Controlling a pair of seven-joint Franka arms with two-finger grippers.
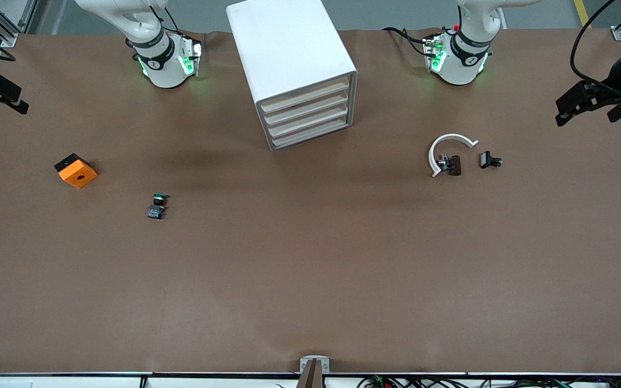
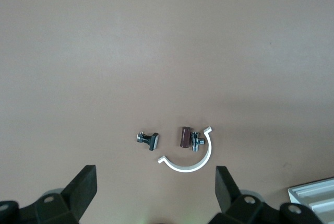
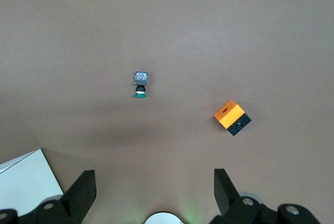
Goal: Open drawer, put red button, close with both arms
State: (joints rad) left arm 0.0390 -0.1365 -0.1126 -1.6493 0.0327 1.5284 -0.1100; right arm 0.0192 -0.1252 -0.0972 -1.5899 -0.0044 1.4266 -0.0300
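Both arms wait, raised at the 2 ends of the brown surface (image 1: 310, 280). The left gripper (image 2: 155, 171) hangs over the left arm's end with its jaws apart and nothing between them. The right gripper (image 3: 154, 174) hangs over the right arm's end, jaws likewise apart and empty.

The white drawer cabinet (image 1: 289, 48) stands between the 2 bases. Its 4 drawer fronts (image 1: 308, 116) are all shut and face the front camera, turned a little toward the left arm's end. I judge the task has not yet begun: a drawer must come open first.

I cannot find a red button with a clearly red cap. Below the right gripper lie a small green-capped button with a black body and blue base (image 3: 140, 84) and an orange cube with a black underside (image 3: 232, 118), well apart from each other. Below the left gripper lie a white C-shaped plastic ring (image 2: 190, 156), a dark reddish-brown piece with a metal end (image 2: 186, 137) inside its curve, and a small black piece (image 2: 148, 139) just beside them.

If that reddish piece is the target, the left arm is much the nearer. The piece lies on its side, its long axis roughly in line with the gap between the jaws, so the wrist would need turning. The ring hugs it closely and could be nudged.
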